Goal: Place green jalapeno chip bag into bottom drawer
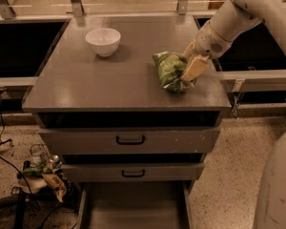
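Observation:
The green jalapeno chip bag [168, 70] lies on the grey cabinet top [86, 85], towards its right side. My gripper [187, 70] comes in from the upper right and is shut on the bag's right side, with a tan finger [193, 68] lying over it. The bag looks bunched up at the grip. The bottom drawer [133, 206] stands pulled out at the cabinet's foot, its flat grey floor bare.
A white bowl [103, 41] stands at the back left of the top. Two grey drawers with black handles [130, 140] are shut above the open one. Cables and small packets [47, 175] lie on the floor at the left. The robot's white body [276, 185] is at the right.

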`<state>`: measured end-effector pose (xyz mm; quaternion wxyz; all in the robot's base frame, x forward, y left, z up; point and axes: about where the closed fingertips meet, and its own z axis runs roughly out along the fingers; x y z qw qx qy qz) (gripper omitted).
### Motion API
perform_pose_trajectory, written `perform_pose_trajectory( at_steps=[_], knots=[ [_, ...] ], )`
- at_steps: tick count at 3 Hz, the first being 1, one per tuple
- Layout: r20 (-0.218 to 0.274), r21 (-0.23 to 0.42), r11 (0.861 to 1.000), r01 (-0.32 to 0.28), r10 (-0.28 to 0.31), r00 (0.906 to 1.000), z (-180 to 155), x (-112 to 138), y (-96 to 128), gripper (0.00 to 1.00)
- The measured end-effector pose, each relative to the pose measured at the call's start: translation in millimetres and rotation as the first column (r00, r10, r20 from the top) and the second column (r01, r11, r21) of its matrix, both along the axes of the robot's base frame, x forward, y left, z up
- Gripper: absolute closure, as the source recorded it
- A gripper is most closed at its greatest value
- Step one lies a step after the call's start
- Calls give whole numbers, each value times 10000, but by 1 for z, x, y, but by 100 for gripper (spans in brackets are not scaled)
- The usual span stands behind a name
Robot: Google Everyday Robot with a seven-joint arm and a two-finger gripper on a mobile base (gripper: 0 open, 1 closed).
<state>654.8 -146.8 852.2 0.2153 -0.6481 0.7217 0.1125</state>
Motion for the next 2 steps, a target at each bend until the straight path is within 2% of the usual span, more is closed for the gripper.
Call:
perform_pose_trajectory(
  at_steps=[2],
  knots=[
    [-3,2,10000,-3,3,10000,0,0,0,100]
  ],
)
